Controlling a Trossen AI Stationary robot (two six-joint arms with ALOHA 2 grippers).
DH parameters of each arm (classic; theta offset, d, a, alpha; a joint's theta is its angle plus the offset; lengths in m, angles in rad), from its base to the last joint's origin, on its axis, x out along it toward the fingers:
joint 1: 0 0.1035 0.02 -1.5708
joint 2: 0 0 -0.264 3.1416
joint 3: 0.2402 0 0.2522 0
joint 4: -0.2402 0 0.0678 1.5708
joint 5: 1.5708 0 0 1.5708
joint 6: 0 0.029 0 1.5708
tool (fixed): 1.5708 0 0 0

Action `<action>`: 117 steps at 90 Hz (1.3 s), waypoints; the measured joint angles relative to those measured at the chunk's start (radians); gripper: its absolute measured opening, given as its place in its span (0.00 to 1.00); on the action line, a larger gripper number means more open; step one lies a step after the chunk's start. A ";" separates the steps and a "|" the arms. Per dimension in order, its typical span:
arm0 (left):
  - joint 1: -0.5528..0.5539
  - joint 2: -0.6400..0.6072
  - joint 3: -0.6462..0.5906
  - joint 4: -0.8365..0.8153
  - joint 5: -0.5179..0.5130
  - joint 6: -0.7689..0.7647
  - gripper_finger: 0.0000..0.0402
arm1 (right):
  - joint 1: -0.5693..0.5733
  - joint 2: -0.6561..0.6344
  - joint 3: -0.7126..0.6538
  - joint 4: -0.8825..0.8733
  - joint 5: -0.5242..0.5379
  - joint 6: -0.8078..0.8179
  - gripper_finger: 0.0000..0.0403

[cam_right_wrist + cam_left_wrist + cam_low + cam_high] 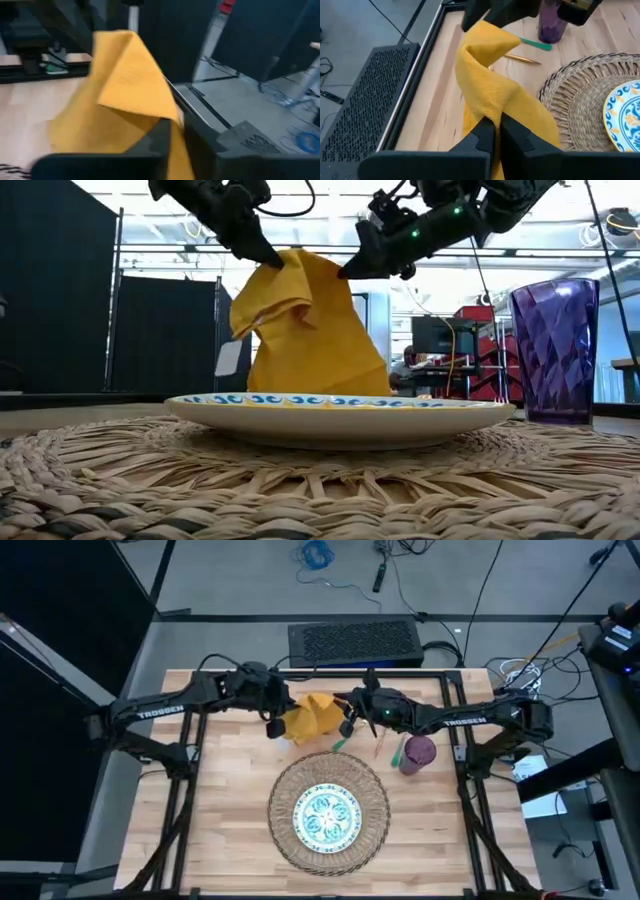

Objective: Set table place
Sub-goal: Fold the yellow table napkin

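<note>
Napkin point(312, 715), mustard-yellow, hangs lifted between both arms at the far middle of the surface point(220, 810): left gripper point(274, 726) jaws pinched tight on its left edge, right gripper point(349, 723) jaws clamped on its right corner. Nearer lies the woven mat point(372, 802) bearing the patterned plate point(326, 817); right stands the purple cup point(417, 754).

The light wood-plank worktop point(225, 800) carries a round woven straw mat point(328, 812) near its middle. A purple cup point(417, 754) stands on the bare wood just beside the mat, and a green-handled piece of cutlery point(536, 44) and a gold piece point(521, 59) lie nearby.
</note>
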 joint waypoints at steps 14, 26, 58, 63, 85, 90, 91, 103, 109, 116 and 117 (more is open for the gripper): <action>0.000 0.000 0.000 0.020 0.000 0.000 0.00 | 0.005 0.000 0.000 0.048 -0.018 0.026 0.02; 0.000 0.000 0.000 0.021 0.000 0.000 0.00 | 0.004 0.000 0.000 0.057 -0.031 0.051 0.00; -0.009 0.000 0.000 0.002 0.000 -0.003 0.00 | -0.030 0.000 0.000 0.067 -0.042 0.013 0.01; -0.010 0.000 0.000 0.000 0.000 -0.002 0.00 | -0.026 0.000 0.000 0.065 -0.058 -0.045 0.03; -0.010 0.000 0.000 -0.003 0.000 0.000 0.00 | 0.006 0.000 0.000 0.062 -0.101 -0.312 0.32; -0.010 0.000 0.000 -0.003 0.000 0.000 0.00 | 0.009 0.000 0.000 0.062 -0.092 -0.330 0.40; -0.010 0.000 0.000 -0.003 0.000 0.000 0.00 | 0.010 0.000 0.000 0.062 -0.087 -0.332 0.41; -0.010 0.000 0.000 -0.004 0.000 -0.001 0.00 | 0.012 0.000 0.000 0.063 -0.044 -0.342 0.58; -0.010 0.000 0.000 -0.004 0.000 -0.001 0.00 | 0.012 0.000 0.000 0.064 -0.043 -0.340 0.63; -0.010 0.000 0.000 -0.004 0.000 0.000 0.00 | 0.012 0.000 0.000 0.071 -0.045 -0.340 0.66; -0.010 0.000 0.000 -0.004 0.000 -0.001 0.00 | 0.012 0.000 0.000 0.071 -0.046 -0.339 0.66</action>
